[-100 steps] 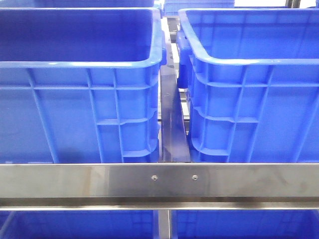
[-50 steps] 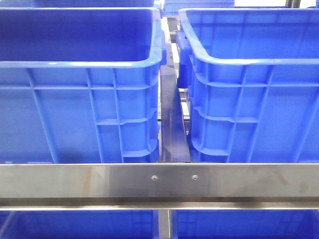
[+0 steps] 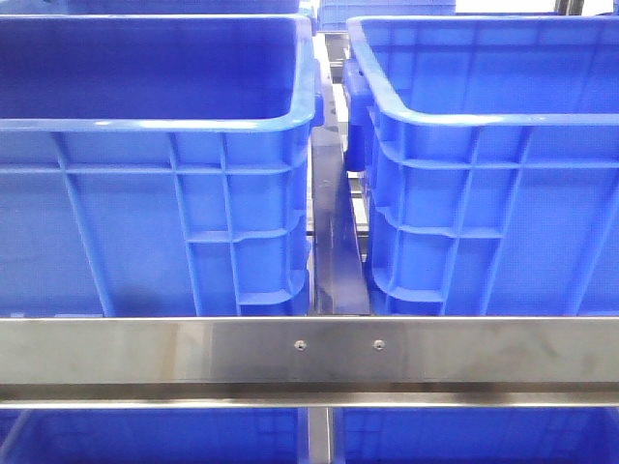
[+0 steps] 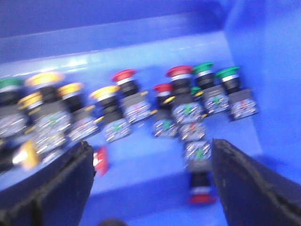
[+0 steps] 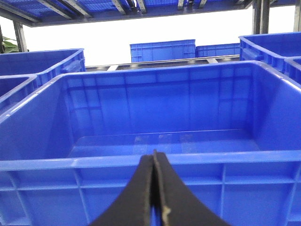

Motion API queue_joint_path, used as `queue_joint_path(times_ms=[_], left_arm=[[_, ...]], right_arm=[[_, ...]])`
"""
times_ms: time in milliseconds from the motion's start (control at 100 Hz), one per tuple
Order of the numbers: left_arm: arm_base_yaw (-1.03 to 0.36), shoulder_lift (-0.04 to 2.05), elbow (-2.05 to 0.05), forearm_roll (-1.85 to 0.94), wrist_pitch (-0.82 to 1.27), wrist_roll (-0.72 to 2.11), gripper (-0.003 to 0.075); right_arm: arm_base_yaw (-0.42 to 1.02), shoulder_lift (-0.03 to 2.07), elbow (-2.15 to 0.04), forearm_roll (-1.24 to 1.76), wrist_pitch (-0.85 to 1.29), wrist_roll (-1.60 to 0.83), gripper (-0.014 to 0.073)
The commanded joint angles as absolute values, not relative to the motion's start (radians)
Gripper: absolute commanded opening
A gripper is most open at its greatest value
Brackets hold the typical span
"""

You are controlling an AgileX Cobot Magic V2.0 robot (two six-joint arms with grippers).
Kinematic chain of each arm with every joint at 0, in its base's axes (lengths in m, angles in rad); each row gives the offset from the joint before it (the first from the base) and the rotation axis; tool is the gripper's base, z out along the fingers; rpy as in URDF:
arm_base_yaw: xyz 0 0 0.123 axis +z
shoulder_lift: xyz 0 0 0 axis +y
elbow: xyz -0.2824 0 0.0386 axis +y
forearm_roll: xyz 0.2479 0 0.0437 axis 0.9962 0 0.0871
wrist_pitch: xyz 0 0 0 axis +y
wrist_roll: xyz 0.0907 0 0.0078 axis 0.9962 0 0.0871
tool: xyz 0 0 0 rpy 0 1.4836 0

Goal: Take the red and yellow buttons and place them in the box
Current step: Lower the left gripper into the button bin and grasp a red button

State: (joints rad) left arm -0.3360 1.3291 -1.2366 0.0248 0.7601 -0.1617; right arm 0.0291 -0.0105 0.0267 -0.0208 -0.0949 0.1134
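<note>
The left wrist view is blurred and looks into a blue crate (image 4: 263, 56) holding several push buttons. Red-capped buttons (image 4: 124, 75) (image 4: 179, 71) and yellow-capped buttons (image 4: 44, 78) (image 4: 104, 92) stand in a row with green ones (image 4: 203, 68). One red button (image 4: 100, 160) lies by the left finger and another (image 4: 202, 197) by the right finger. My left gripper (image 4: 151, 143) is open and empty above the crate floor. My right gripper (image 5: 154, 153) is shut and empty, in front of the near rim of an empty blue box (image 5: 160, 162). Neither gripper shows in the front view.
In the front view two large blue crates (image 3: 155, 123) (image 3: 484, 121) stand side by side behind a steel rail (image 3: 309, 353), with a narrow gap (image 3: 334, 242) between them. More blue crates (image 5: 162, 49) stand behind and beside the empty box.
</note>
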Motion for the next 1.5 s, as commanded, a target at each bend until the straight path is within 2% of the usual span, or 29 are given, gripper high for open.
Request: queue_joint_path(times_ms=[0, 490, 1490], left_arm=[[-0.368, 1.384, -1.319, 0.018, 0.701, -0.174, 0.0496], [-0.426, 1.71, -1.467, 0.02, 0.715, -0.176, 0.0496], [-0.426, 1.818, -1.467, 0.078, 0.637, -0.225, 0.0495]], right_arm=[[0.024, -0.031, 0.008, -0.024, -0.18, 0.114, -0.0068], [0.024, -0.031, 0.008, -0.024, -0.18, 0.114, -0.0068], [0.024, -0.031, 0.008, -0.024, -0.18, 0.114, -0.0068]])
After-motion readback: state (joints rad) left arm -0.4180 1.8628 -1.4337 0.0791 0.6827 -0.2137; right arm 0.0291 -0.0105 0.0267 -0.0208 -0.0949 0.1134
